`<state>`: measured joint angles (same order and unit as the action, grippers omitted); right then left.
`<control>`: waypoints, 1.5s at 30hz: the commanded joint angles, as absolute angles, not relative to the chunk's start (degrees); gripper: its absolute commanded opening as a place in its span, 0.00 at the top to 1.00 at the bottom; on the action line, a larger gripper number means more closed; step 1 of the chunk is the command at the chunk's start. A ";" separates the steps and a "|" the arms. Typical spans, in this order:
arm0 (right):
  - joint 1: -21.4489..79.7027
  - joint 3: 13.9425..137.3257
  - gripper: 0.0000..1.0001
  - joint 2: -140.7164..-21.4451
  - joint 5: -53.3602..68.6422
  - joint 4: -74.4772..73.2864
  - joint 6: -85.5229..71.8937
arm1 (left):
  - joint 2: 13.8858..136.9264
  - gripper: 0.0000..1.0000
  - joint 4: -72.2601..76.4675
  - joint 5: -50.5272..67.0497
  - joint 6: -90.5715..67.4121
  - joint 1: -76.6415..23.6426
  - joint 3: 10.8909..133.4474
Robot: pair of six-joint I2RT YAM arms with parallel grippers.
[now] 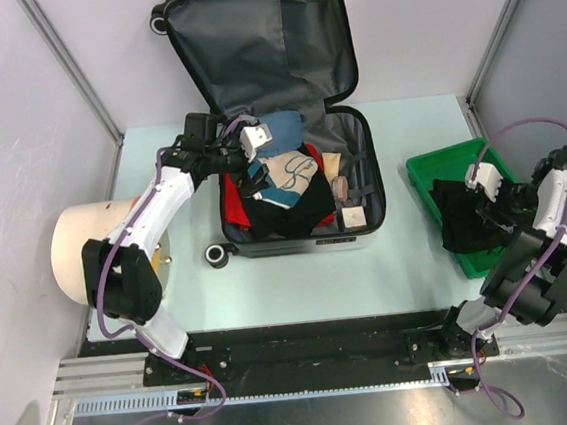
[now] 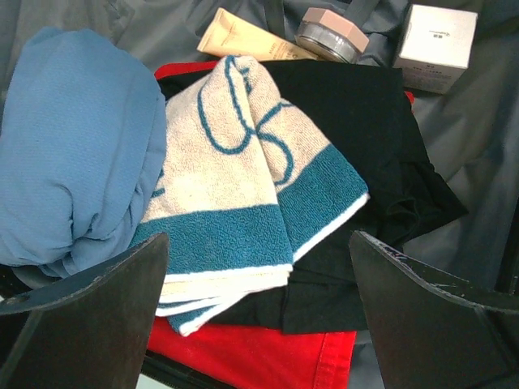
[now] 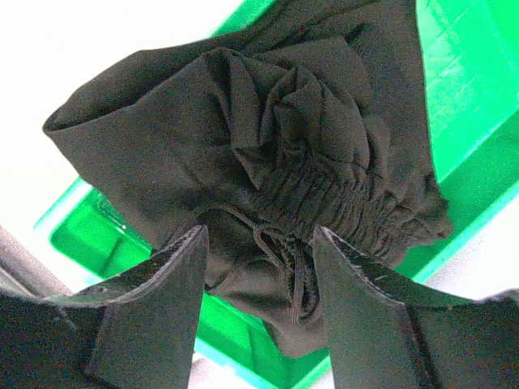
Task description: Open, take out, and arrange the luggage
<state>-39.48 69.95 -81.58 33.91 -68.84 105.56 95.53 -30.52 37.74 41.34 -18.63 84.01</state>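
Note:
The luggage (image 1: 356, 150) lies open at the middle of the table, its lid (image 1: 257, 44) propped up at the back. Inside lie a blue garment (image 2: 73, 138), a beige and teal towel (image 2: 235, 178), a black cloth (image 2: 365, 146) and a red garment (image 2: 259, 356). My left gripper (image 2: 259, 235) hangs open just above the towel's near edge, touching nothing. My right gripper (image 3: 259, 228) is closing over the green bin (image 3: 478, 73). A crumpled black garment (image 3: 243, 121) lies in the bin at its fingertips, with a loose cord between the fingers.
A cream tube (image 2: 243, 40), a small jar (image 2: 328, 32) and a white box (image 2: 438, 36) sit along the suitcase's right side. A beige cylinder (image 1: 76, 252) lies at the table's left edge. The green bin (image 1: 430, 173) stands at the right. Walls enclose the table.

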 commanded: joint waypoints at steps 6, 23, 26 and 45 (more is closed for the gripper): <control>-35.86 71.10 0.48 -90.08 22.85 -54.42 88.34 | 96.59 0.03 -28.92 39.38 38.94 -19.42 87.45; -29.08 72.51 0.25 -82.89 24.95 -29.77 53.34 | 94.48 0.02 -26.90 37.79 35.25 -19.51 83.94; -31.63 72.68 0.29 -80.25 25.66 -42.33 58.69 | 93.96 0.02 -26.72 37.44 34.28 -19.51 83.23; -31.29 68.12 0.40 -99.66 13.10 -57.65 66.44 | 93.34 0.02 -26.10 36.48 33.05 -19.51 81.13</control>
<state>-29.41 68.99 -96.97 19.35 -58.19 61.87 96.23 -27.27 37.26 33.93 -19.14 82.17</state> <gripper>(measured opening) 0.606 0.984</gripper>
